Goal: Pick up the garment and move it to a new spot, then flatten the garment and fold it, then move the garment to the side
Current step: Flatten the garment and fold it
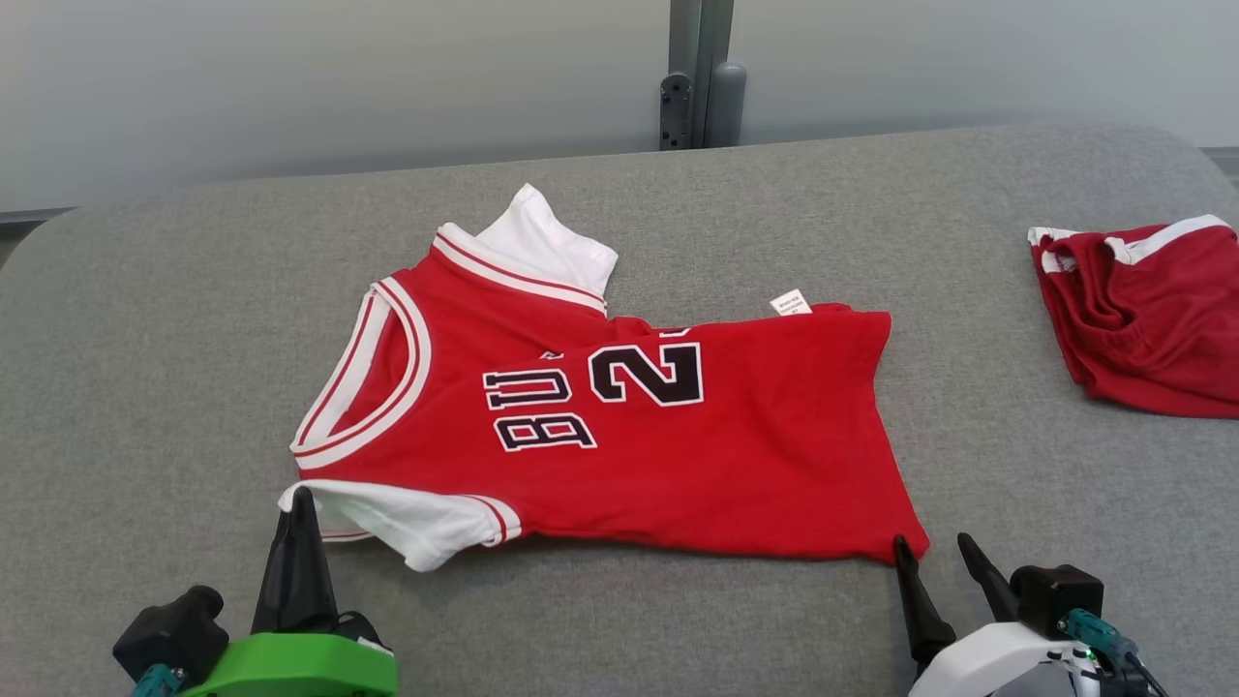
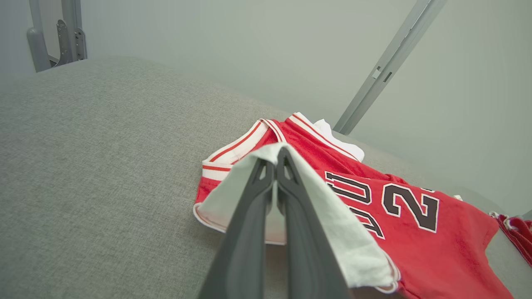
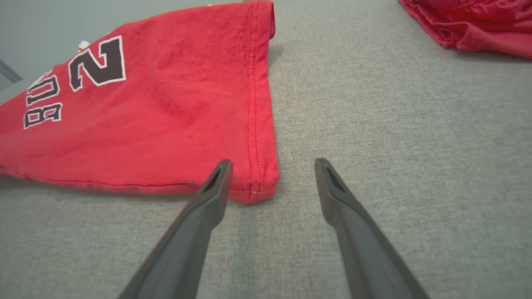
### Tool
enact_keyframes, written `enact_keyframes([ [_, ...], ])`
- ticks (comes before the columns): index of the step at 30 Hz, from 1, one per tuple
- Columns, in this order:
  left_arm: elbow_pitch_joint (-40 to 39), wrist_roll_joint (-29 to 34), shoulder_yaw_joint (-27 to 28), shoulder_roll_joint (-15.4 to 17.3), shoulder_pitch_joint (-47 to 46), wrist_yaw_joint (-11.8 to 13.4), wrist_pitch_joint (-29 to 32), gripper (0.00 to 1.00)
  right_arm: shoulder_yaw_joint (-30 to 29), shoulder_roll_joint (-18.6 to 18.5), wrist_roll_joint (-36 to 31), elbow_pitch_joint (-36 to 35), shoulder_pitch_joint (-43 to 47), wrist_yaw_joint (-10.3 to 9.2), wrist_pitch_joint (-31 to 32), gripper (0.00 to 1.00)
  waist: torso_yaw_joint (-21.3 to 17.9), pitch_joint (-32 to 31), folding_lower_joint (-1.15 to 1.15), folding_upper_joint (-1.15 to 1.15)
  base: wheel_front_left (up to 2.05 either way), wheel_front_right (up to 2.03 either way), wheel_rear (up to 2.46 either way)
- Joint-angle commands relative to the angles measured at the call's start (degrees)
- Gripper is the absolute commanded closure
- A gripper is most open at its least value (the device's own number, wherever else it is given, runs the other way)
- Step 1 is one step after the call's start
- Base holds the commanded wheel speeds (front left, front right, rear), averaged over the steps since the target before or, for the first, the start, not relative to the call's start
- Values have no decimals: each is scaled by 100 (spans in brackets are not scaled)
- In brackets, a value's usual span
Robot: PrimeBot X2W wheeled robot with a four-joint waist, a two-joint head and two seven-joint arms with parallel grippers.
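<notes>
A red cloth jersey with white sleeves (image 1: 736,465) is lying flat across the middle of the head view, with its striped white neckline toward the left of the frame and its hem toward the right. Black, white-edged characters are showing on its chest, turned on their side: letters reading "BU" beside a large "2", with the rest running into a fold. A small white tag (image 1: 791,302) is sticking out at the jersey's upper edge, and its print is too small to read.

The left jaws are pressed together, pinching the near white sleeve (image 1: 407,518) at the lower left of the head view. The right jaws are standing spread at the lower right, with the jersey's near hem corner lying between them.

Everything is resting on a grey fabric-covered bench (image 1: 145,339). A crumpled red garment with white trim (image 1: 1142,319) is lying at the right edge, well apart from the jersey. A pale grey wall (image 1: 290,77) is standing behind the bench, with a grey metal post (image 1: 702,73) at upper centre.
</notes>
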Motion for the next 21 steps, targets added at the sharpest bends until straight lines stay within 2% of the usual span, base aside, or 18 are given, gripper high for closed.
enact_keyframes([
  [1, -23, 31, 26, 44, 83, 49, -42, 100, 27, -17, 41, 58, -86, -4, -34, 0, 36, 16, 0, 0, 0, 0, 0],
  [7, 10, -32, 101, 50, 249, 161, -39, 100, 121, -16, 128, 321, -222, -4, -77, 0, 126, 68, 0, 0, 0, 0, 0],
  [17, 202, -59, 128, 55, 187, 153, -46, 100, 392, -14, 225, 871, -394, -4, -81, 0, 213, 113, 0, 0, 0, 0, 0],
  [18, 216, -61, 124, 52, 178, 146, -46, 100, 441, -11, 238, 925, -413, -2, -74, 18, 213, 114, 0, 0, 0, 0, 0],
  [19, 229, -62, 116, 49, 167, 139, -47, 100, 495, -10, 250, 977, -436, -1, -61, 49, 212, 114, 0, 0, 0, 0, 0],
  [20, 239, -61, 111, 46, 153, 131, -47, 100, 532, -7, 268, 1017, -457, -1, -61, 60, 209, 114, 0, 0, 0, 0, 0],
  [21, 247, -58, 102, 43, 136, 128, -47, 100, 576, -1, 286, 1050, -473, -1, -61, 76, 206, 113, 0, 0, 0, 0, 0],
])
